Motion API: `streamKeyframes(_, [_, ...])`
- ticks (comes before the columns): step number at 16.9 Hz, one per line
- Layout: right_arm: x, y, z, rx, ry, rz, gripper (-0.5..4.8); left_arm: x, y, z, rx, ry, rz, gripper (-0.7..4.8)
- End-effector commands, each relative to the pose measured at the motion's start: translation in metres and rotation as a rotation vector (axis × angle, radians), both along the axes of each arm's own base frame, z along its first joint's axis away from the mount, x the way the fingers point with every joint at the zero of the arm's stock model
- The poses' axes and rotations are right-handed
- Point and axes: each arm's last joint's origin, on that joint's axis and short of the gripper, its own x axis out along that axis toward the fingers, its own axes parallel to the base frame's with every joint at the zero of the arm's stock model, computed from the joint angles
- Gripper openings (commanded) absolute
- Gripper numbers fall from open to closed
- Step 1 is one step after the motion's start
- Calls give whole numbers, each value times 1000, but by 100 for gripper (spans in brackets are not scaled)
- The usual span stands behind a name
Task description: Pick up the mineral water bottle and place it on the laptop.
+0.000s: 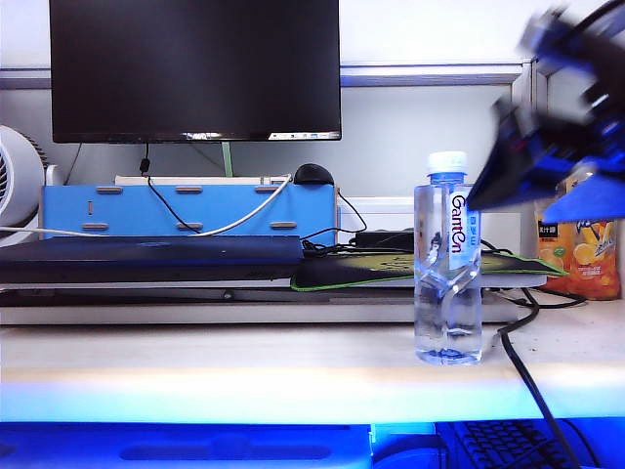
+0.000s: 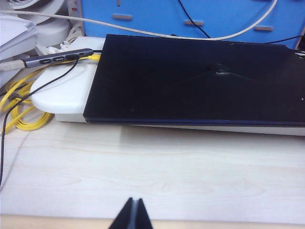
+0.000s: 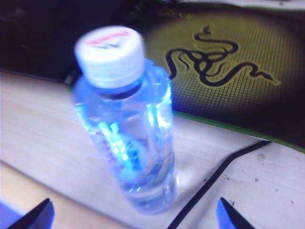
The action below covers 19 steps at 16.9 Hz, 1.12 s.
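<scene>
Desk: pale wood-grain desk (image 1: pixel 244 366), monitor (image 1: pixel 195 68) behind.
Left gripper (image 2: pixel 133 214): fingers pressed together, low over the desk's front edge, facing the laptop.
Laptop (image 1: pixel 146 256): closed, flat, left half of the desk (on a white stand).
Mouse pad (image 3: pixel 228 71): green-edged, right of the laptop.
Mineral water bottle (image 1: pixel 447 259): upright near the front edge, right of centre.
Right gripper (image 3: pixel 136 214): fingers spread wide, to the right of the bottle, not touching.
</scene>
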Motion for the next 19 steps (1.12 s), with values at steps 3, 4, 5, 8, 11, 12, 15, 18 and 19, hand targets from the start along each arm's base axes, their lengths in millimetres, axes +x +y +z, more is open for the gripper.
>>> streamKeyframes(3, [28,14,1,-40,-41,30,479,0,0,0,1,0,-2,-2])
streamKeyframes(4, [32,16,0,-49,-44,34,479,0,0,0,1,0,-2,-2])
streamKeyframes(5, [38,19,0,-57,-38,41,479,0,0,0,1,0,-2,-2])
streamKeyframes(8, [53,27,-3,-71,-9,57,479,0,0,0,1,0,-2,-2])
streamKeyframes(11, [70,36,-7,-86,17,88,479,0,0,0,1,0,-2,-2])
streamKeyframes(12, [74,38,-10,-91,27,88,479,0,0,0,1,0,-2,-2])
streamKeyframes(15, [80,41,-16,-114,76,86,479,0,0,0,1,0,-2,-2])
streamKeyframes(18, [81,42,-15,-124,96,88,254,0,0,0,1,0,-2,-2])
streamKeyframes(19, [82,42,-15,-121,90,88,198,0,0,0,1,0,-2,-2])
